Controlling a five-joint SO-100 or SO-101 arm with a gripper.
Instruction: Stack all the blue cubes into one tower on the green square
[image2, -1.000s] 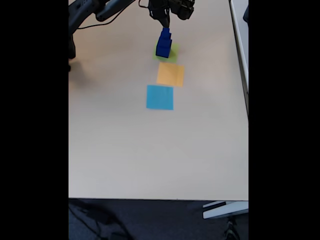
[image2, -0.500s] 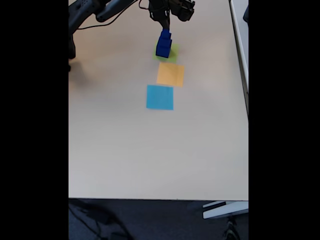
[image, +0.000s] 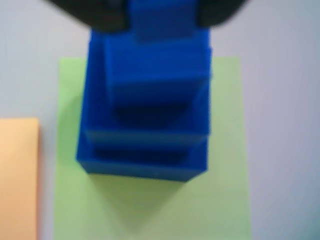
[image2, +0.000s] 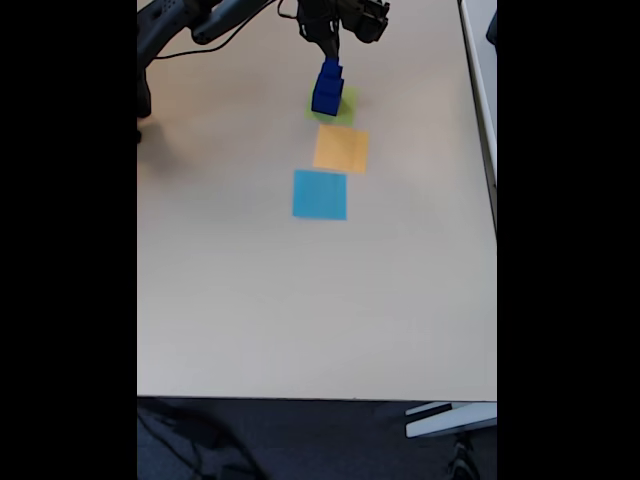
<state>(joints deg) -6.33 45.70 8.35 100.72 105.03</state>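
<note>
The tower (image: 150, 100) of dark-blue cubes stands on the green square (image: 150, 210), widest at the base and narrowing upward. In the fixed view the tower (image2: 327, 88) sits at the far middle of the table on the green square (image2: 346, 108). My gripper (image: 160, 12) grips the tower's top cube. Its two dark fingers are blurred, one on each side of the smallest top cube, with it held between them. From the fixed camera the gripper (image2: 330, 45) hangs right above the pile, closed on the top cube.
An orange square (image2: 341, 149) lies just in front of the green one, and a light-blue square (image2: 320, 194) lies nearer still. The orange square (image: 17, 175) also shows at the wrist view's left edge. The arm (image2: 200, 15) reaches in from the far left.
The gripper is still at the tower's top. The tower and the squares have not moved.
</note>
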